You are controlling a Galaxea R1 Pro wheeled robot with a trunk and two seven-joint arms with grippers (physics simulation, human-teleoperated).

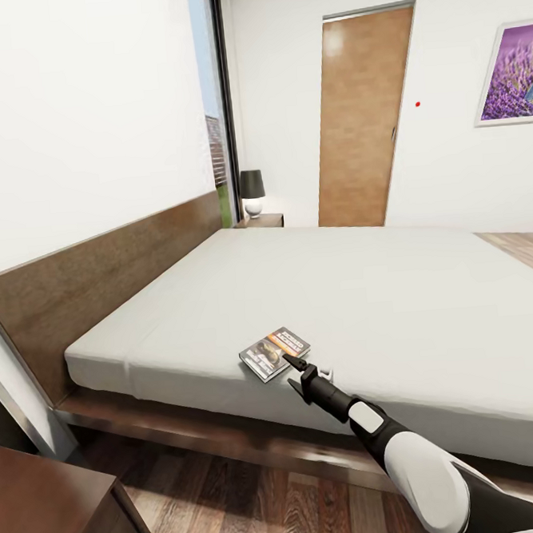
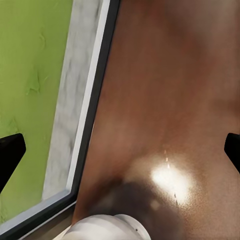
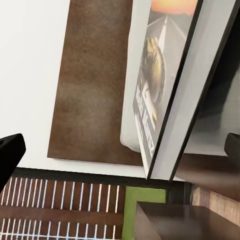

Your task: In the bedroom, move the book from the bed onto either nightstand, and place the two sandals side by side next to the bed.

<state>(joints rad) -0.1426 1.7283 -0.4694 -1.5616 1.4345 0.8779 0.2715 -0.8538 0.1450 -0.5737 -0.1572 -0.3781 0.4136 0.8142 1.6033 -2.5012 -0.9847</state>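
Note:
The book, a thin paperback with a dark cover and an orange band, lies near the front edge of the off-white bed. My right gripper reaches in from the lower right, its tips at the book's near edge. In the right wrist view the book looms close between the widely spread fingertips of the open right gripper. My left gripper is open over glossy brown wood. A dark nightstand stands at the lower left. The sandals are out of view.
A second nightstand with a black-shaded lamp stands by the far side of the bed near the window. The brown headboard runs along the left wall. A wooden door is at the back. Wood floor lies in front of the bed.

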